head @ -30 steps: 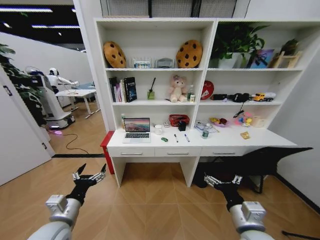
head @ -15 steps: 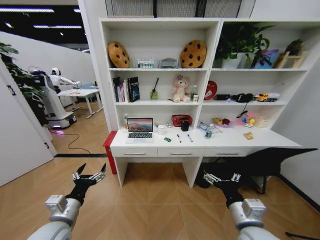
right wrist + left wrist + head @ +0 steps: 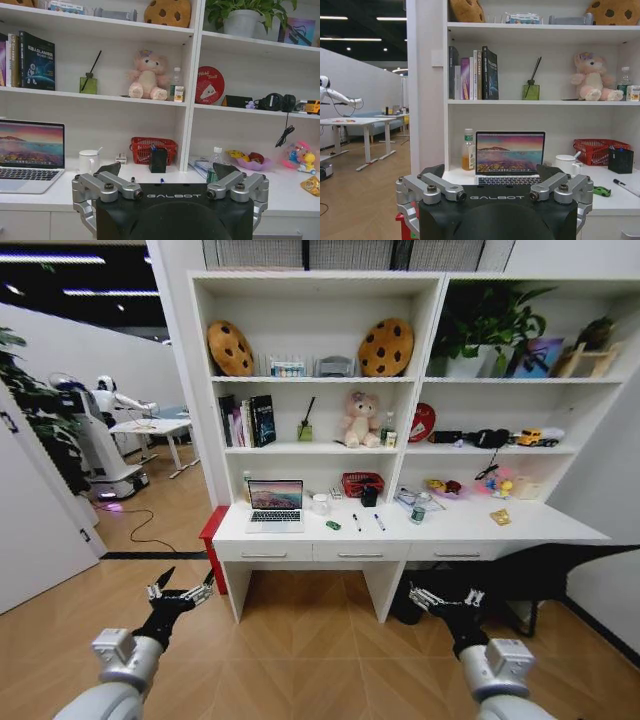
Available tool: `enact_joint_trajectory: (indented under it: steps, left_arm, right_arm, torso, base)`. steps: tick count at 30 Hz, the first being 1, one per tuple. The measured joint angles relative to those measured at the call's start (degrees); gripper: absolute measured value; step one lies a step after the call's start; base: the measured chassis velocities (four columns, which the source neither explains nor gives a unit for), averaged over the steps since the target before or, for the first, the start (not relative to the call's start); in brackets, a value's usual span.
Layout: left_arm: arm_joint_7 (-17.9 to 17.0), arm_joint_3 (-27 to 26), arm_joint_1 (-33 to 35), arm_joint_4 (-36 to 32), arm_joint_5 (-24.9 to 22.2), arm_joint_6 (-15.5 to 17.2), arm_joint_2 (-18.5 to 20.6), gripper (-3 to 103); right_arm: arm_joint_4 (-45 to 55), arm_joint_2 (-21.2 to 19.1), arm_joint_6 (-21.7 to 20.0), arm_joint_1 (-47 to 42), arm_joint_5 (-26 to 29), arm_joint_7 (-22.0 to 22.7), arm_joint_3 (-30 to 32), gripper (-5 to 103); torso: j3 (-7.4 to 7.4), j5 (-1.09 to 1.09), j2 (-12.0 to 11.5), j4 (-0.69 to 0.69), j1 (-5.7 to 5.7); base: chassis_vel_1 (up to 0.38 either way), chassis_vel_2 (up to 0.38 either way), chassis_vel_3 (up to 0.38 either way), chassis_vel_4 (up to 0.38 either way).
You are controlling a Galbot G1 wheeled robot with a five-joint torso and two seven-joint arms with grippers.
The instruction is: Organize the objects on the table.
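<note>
The left gripper (image 3: 180, 592) is hanging low over the wood floor, well short of the table (image 3: 300, 540), its jaws standing spread and holding nothing. On the table, the silver laptop (image 3: 275, 505) is sitting open toward the left end. To the right of the laptop, the white cup (image 3: 320, 503) is standing near the back wall, and the tiny green toy car (image 3: 333, 525) is lying nearer the front edge. Further right of the laptop, two loose pens (image 3: 357, 523) are lying apart from each other, then the small green-labelled bottle (image 3: 417, 514) is standing upright. The flat yellowish piece (image 3: 501, 517) is lying farthest from the laptop. The right gripper (image 3: 447, 598) is hanging low before the table, jaws likewise spread and empty.
</note>
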Motion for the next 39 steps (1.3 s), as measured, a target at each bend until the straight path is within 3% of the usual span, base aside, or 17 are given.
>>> enact_joint_trajectory:
  steps: [24,26,29,30,32,36,39]
  left_arm:
    - [-0.25,1.1,-1.5,1.51,1.76,-0.76,-0.59,101]
    - [-0.25,1.15,-1.59,1.6,2.11,-0.84,-0.66,97]
    - [-0.54,1.47,-2.15,1.83,6.72,-2.27,-1.39,81]
    - [-0.54,1.47,-2.15,1.83,6.72,-2.27,-1.39,81]
    - [-1.03,1.95,-2.67,1.8,7.42,-2.3,-1.67,71]
    - [-1.36,2.26,-3.83,1.88,6.67,-1.73,-1.42,60]
    - [-2.72,2.6,-5.82,1.72,3.14,0.67,0.34,49]
  right_arm:
    - [-2.33,-0.34,0.11,0.99,-0.94,-0.34,-1.08,100]
    - [-2.51,-0.34,0.11,1.08,-1.02,-0.34,-1.12,100]
    - [-2.95,-0.34,0.12,1.12,-1.24,-0.36,-1.38,100]
    - [-2.95,-0.34,0.12,1.12,-1.24,-0.36,-1.38,100]
    - [-2.94,-0.4,0.12,0.88,-1.28,-0.37,-1.46,100]
    - [-2.66,-0.51,0.12,0.63,-1.31,-0.38,-1.41,100]
    - [-2.46,-0.76,0.1,0.39,-1.3,-0.25,-1.13,100]
  torso:
    - [0.0,-0.01,-0.02,0.01,0.03]
    - [0.02,0.0,-0.03,0.0,0.07]
    - [0.0,0.01,-0.02,-0.02,0.04]
    - [0.0,0.01,-0.02,-0.02,0.04]
    - [0.01,0.01,-0.02,0.01,0.04]
    - [-0.03,0.01,0.03,0.0,-0.08]
    - [-0.03,0.01,0.04,0.0,-0.1]
  base:
    - [-0.335,0.333,0.328,-0.34]
    - [-0.286,0.215,0.217,-0.291]
    - [-0.194,0.174,0.071,-0.081]
    - [-0.194,0.09,0.057,-0.085]
    - [-0.027,0.045,0.002,-0.021]
    - [0.019,-0.044,0.003,0.038]
    - [0.073,-0.087,-0.063,0.068]
